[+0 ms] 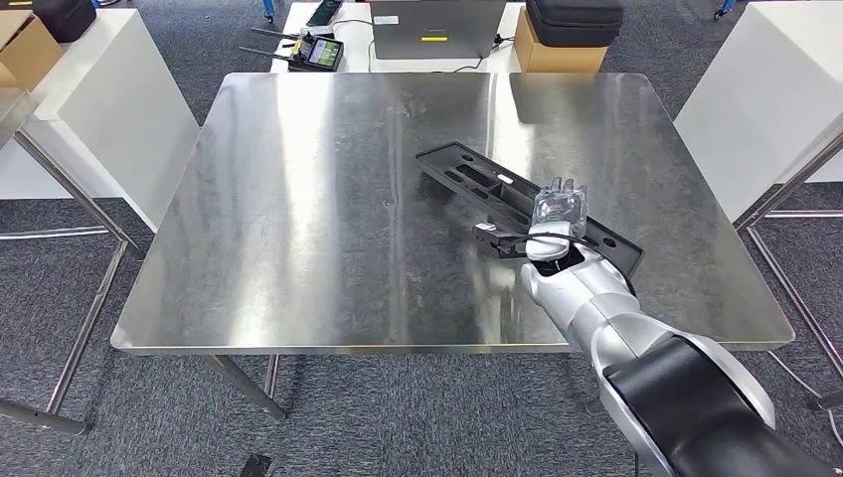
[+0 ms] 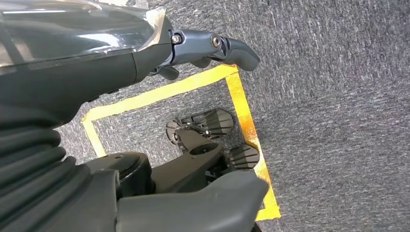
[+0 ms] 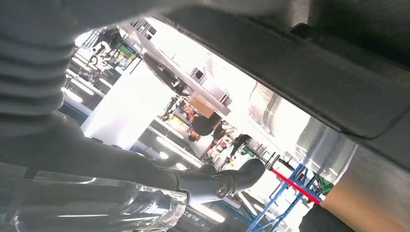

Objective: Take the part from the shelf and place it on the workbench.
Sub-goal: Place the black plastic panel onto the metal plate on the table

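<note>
The part (image 1: 477, 177) is a long flat black piece lying slantwise on the steel workbench (image 1: 298, 219), right of its middle. My right hand (image 1: 554, 221), wrapped in clear film, lies over the part's near right end, fingers stretched out away from me. In the right wrist view the part (image 3: 314, 82) shows as a dark slab, and a bright gap separates it from one of my fingers (image 3: 232, 179). My left hand (image 2: 121, 67) hangs above the carpet with its fingers apart and nothing in it.
White tables stand at the left (image 1: 109, 89) and right (image 1: 765, 89) of the workbench. Behind it are a laptop (image 1: 437, 28), a black case on a cardboard box (image 1: 572, 30) and a controller (image 1: 316, 50). Yellow tape (image 2: 241, 111) marks the carpet below me.
</note>
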